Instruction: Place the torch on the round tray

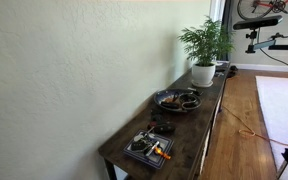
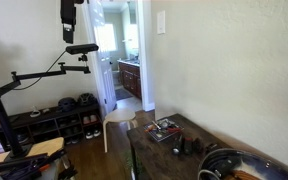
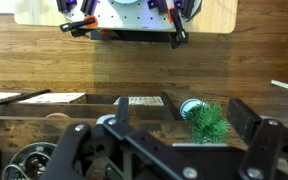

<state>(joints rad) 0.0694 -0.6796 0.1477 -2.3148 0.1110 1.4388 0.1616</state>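
Nearest the lens, the tool point(image 3: 169, 150) is being held wide open, empty. Torch point(image 1: 162, 127) is lying on the tabletop point(image 1: 190, 126) near the round tray point(image 1: 176, 99); seemingly light, rigid, best gripped across its barrel.

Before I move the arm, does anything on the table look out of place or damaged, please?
Nothing stands out. The potted plant stands upright at the far end of the table, the round tray and rectangular tray lie flat, and no spill or damage shows; finer detail is too small to judge.
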